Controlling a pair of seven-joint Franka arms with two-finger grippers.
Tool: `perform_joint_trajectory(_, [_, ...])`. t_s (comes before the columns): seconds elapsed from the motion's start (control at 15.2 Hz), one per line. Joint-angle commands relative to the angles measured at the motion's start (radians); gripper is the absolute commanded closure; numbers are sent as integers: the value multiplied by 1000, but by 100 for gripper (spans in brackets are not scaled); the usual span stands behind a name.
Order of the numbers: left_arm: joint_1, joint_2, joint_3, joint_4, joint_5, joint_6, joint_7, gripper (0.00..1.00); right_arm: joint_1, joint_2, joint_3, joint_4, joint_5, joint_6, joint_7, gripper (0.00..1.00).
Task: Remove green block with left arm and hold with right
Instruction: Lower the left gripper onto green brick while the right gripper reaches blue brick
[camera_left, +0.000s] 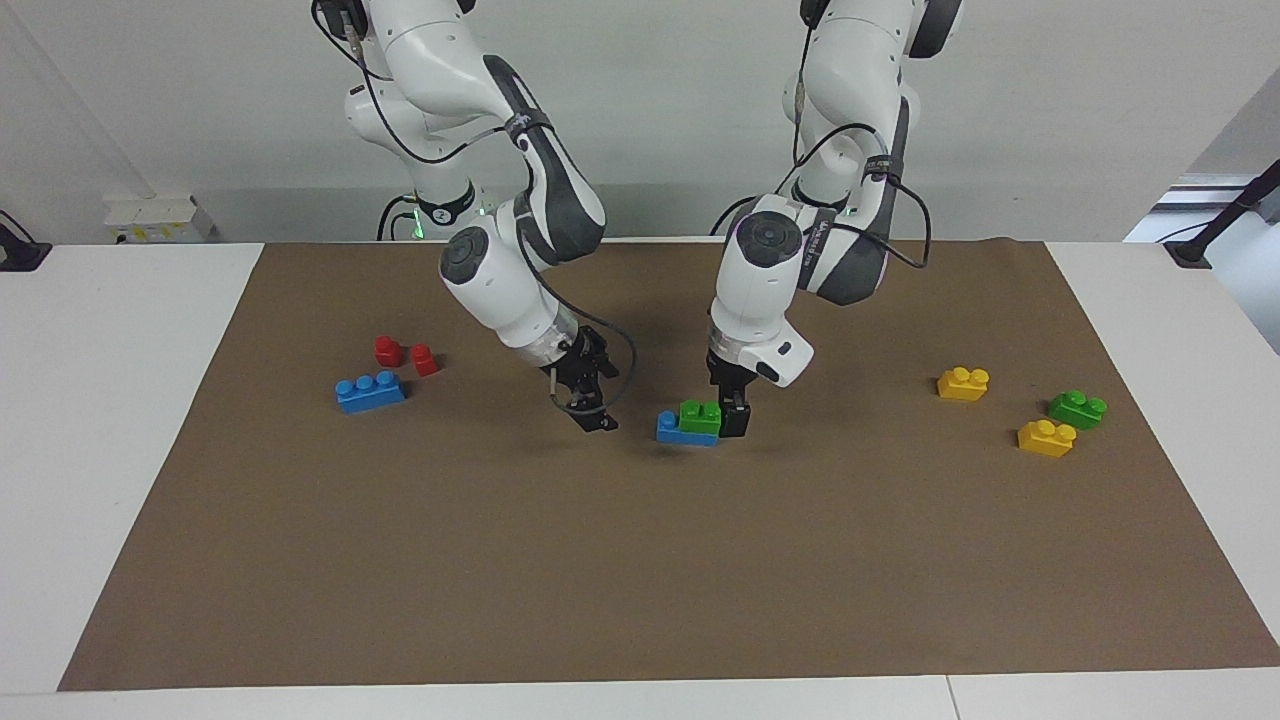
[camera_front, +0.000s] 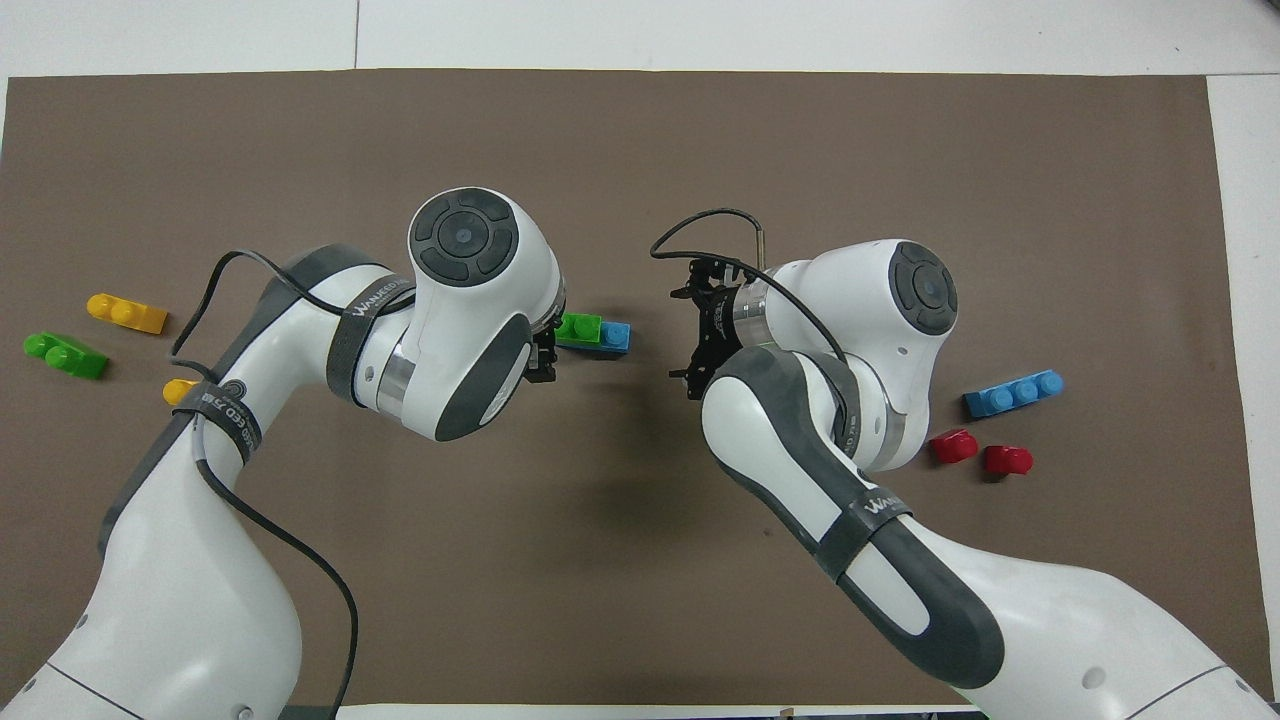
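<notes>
The green block (camera_left: 700, 415) sits on one end of a blue brick (camera_left: 672, 430) in the middle of the mat; it also shows in the overhead view (camera_front: 580, 328). My left gripper (camera_left: 735, 420) is open above the green block's end toward the left arm's side, not touching it; its grip is hidden under the wrist in the overhead view (camera_front: 545, 358). My right gripper (camera_left: 592, 415) hangs tilted and open well above the mat, a short gap from the blue brick's free end (camera_front: 615, 336), holding nothing.
A second green block (camera_left: 1077, 408) and two yellow bricks (camera_left: 963, 383) (camera_left: 1046, 438) lie toward the left arm's end. A blue three-stud brick (camera_left: 370, 391) and two small red pieces (camera_left: 388, 350) (camera_left: 425, 360) lie toward the right arm's end.
</notes>
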Motion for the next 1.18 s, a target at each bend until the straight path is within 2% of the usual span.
perform_joint_trajectory(0.0, [-19, 20, 15, 20, 39, 5, -52, 0, 10, 12, -2, 4, 26, 29, 22, 3])
perform_joint_trajectory(0.46, [-38, 48, 17, 12, 41, 44, -71, 0, 42, 56, -2, 23, 55, 67, 47, 3])
perform_joint_trajectory(0.72, [-38, 48, 17, 8, 42, 53, -83, 0, 65, 82, -2, 39, 75, 113, 48, 3])
perform_joint_trajectory(1.11, [-38, 48, 17, 6, 47, 53, -83, 0, 69, 105, -2, 39, 78, 121, 47, 3])
